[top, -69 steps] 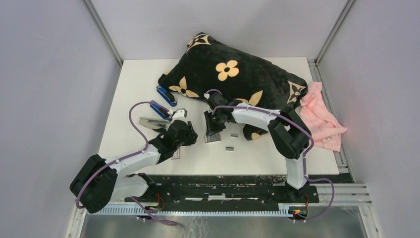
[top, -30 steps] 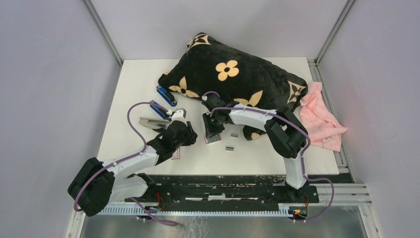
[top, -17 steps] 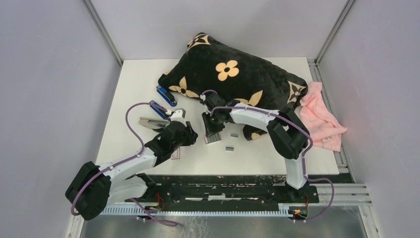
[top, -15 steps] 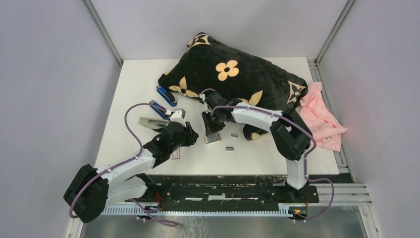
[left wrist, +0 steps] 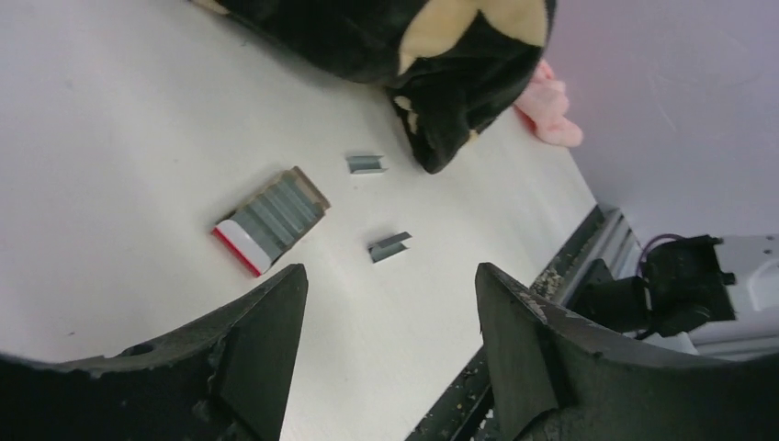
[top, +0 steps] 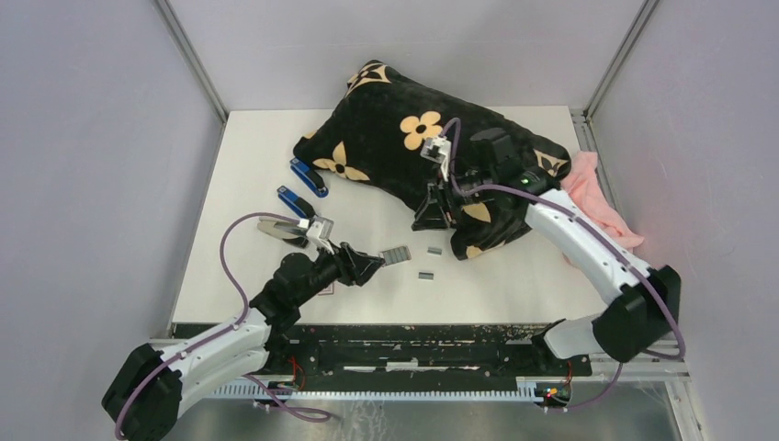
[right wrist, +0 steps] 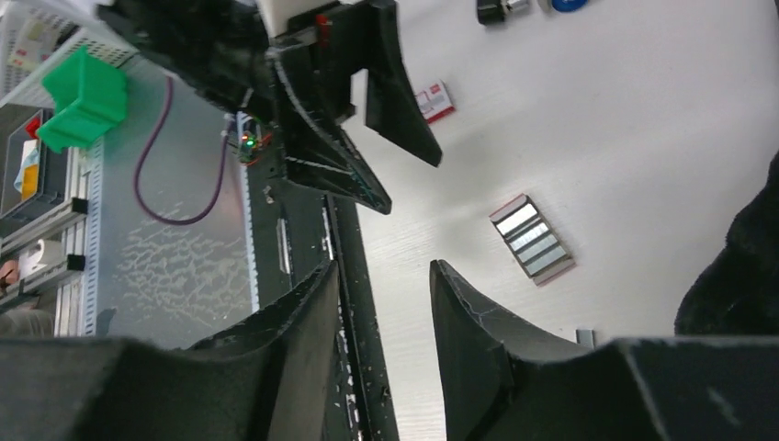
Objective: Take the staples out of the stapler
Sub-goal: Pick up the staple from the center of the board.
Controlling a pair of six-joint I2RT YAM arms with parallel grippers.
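Left gripper (left wrist: pixel 388 303) low over the white table (top: pixel 248 147), fingers spread wide, nothing between them. Just ahead of it lies an open tray of staple strips (left wrist: pixel 271 220) with a red-and-white end. Loose staples (left wrist: pixel 389 246) lie beside the tray, a second piece (left wrist: pixel 366 163) further on near the corner of the black flower pillow (top: pixel 413 138). None of them touch a finger. Right gripper (right wrist: pixel 381 276) is raised over the pillow's near edge, fingers parted and holding nothing. From above it is black on black and hard to pick out. The stapler (top: pixel 276 230) sits on the table at the left, behind the left wrist and well apart from both grippers. The wrist mount and purple cable cover part of it, so I cannot tell whether its top arm is up. Two blue staplers (top: pixel 310 177) (top: pixel 294 200) lie just past it, towards the pillow. The small red-and-white box (right wrist: pixel 434 101) shows best in the right wrist view, since the left arm hides most of it from above. A pink cloth (top: pixel 597 220) is partly tucked behind the pillow and the right arm.
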